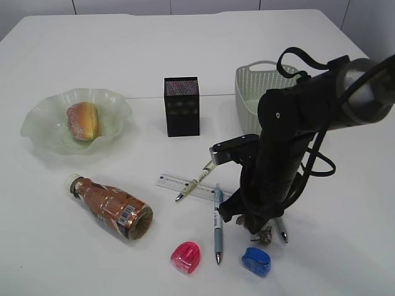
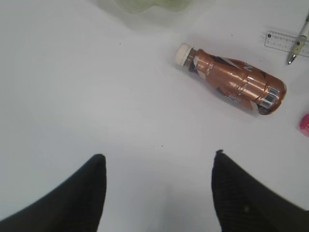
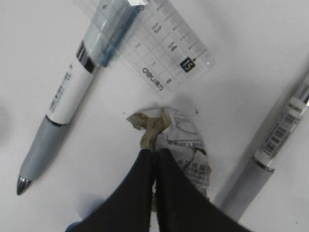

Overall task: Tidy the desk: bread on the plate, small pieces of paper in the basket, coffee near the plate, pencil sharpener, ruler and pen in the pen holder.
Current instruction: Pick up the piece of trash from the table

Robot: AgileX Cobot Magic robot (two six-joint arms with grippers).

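As lies coffee (image 1: 111, 206), cap up-left

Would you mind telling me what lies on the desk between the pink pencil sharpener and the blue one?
The tip of a blue-and-white pen lies between the pink pencil sharpener and the blue pencil sharpener; otherwise the white desk is bare there, as the exterior view shows.

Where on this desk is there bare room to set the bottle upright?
Bare desk lies between plate and pen holder, and left of the coffee. The front right is crowded: ruler, pens, sharpeners, and the right pincer.
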